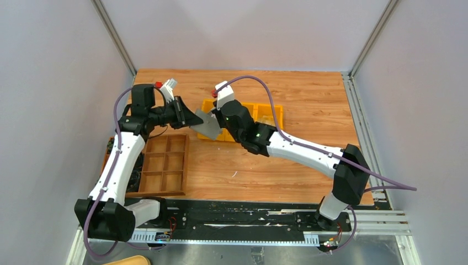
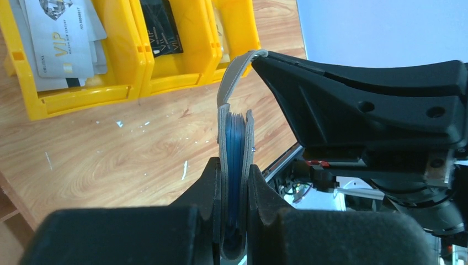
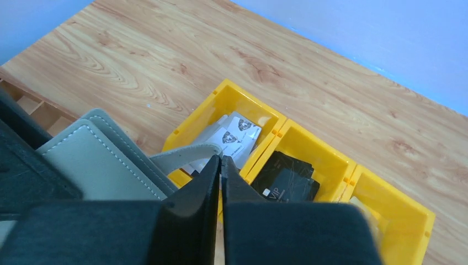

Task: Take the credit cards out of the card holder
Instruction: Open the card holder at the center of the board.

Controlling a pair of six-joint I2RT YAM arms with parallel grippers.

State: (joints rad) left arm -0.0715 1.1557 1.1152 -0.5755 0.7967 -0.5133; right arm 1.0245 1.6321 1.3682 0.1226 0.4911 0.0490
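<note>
You have the card holder [image 1: 209, 127] lifted off the table [image 1: 309, 105], strung between both arms above the near-left corner of the yellow bins [image 2: 83, 96].

Your left gripper [image 2: 234, 175] is closed tight on it. One pad presses each outer flap, and no gap shows on either side. The folded end sits deep between those fingers and the open edges point away from the wrist, so the long axis runs straight out along the fingers. From above that is roughly left to right. The holder stands on edge, its flaps nearly together. Blue layers show between them (lining or cards, you can't tell from here).

The tab [image 3: 182, 153] curls off one flap and ends in your right gripper [image 3: 221, 161], whose fingertips are pinched together on the tip of the strap.

Light grey credit cards [image 2: 58, 47] marked VIP lie loose in the end bin, and black cards [image 2: 160, 27] fill the middle one. The third bin's contents are too blurred to name. The wooden compartment tray [image 1: 163, 192] sits beside the left arm, well apart from the holder.
</note>
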